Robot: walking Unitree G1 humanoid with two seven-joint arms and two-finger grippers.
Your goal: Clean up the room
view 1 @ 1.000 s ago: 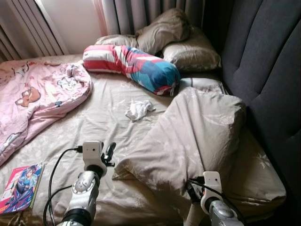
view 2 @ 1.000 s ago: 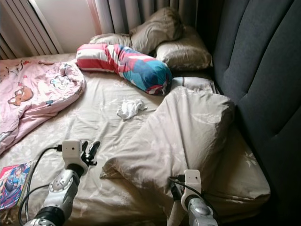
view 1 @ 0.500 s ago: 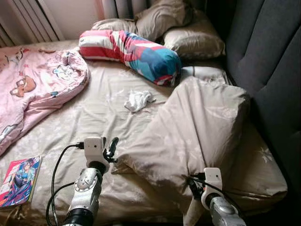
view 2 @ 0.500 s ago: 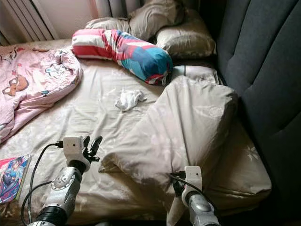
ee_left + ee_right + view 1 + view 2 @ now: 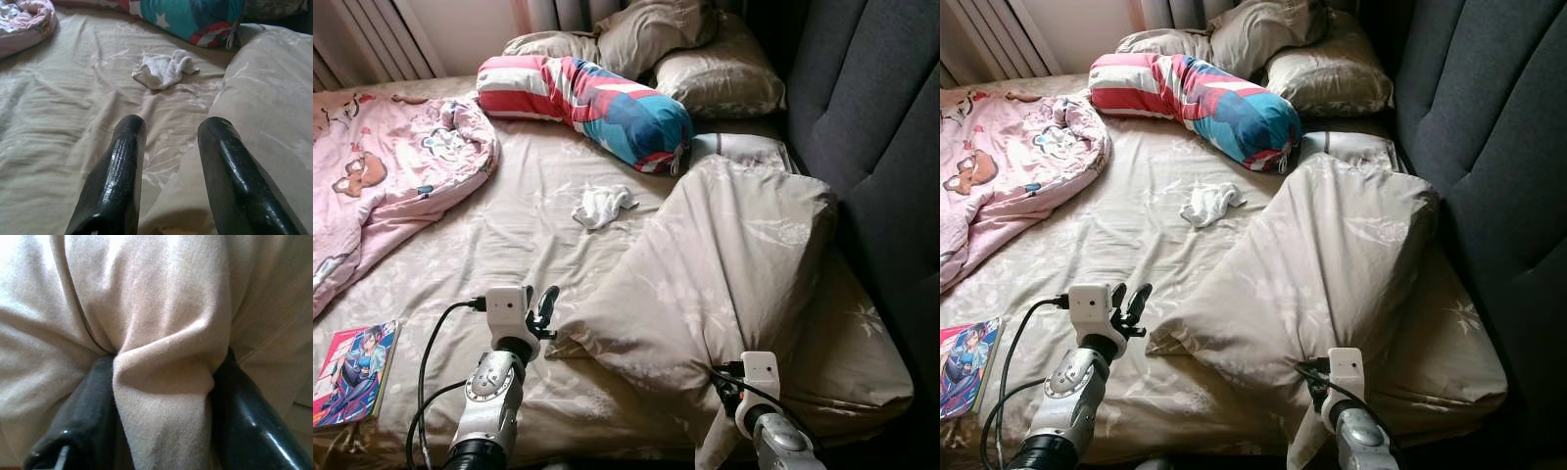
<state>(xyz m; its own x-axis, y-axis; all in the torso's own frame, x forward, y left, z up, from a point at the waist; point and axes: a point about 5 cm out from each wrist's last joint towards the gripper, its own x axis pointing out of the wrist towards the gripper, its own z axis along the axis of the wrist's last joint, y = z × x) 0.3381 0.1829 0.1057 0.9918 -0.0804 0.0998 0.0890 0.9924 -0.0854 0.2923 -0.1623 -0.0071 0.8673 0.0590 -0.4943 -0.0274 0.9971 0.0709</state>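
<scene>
In the left eye view, a beige pillow (image 5: pixel 724 284) lies at the centre right of the bed (image 5: pixel 509 235), and its lower fold is in the right gripper (image 5: pixel 722 392) at the bottom. The left gripper (image 5: pixel 544 308) hovers at the lower left beside the pillow's corner. A white cloth (image 5: pixel 602 205) lies in the middle, a pink blanket (image 5: pixel 382 186) at the upper left, a comic book (image 5: pixel 352 374) at the bottom left.

In the left wrist view, the left jaws stand apart over the sheet, with the white cloth ahead.

In the right wrist view, the right jaws are closed on pillow cloth.
</scene>
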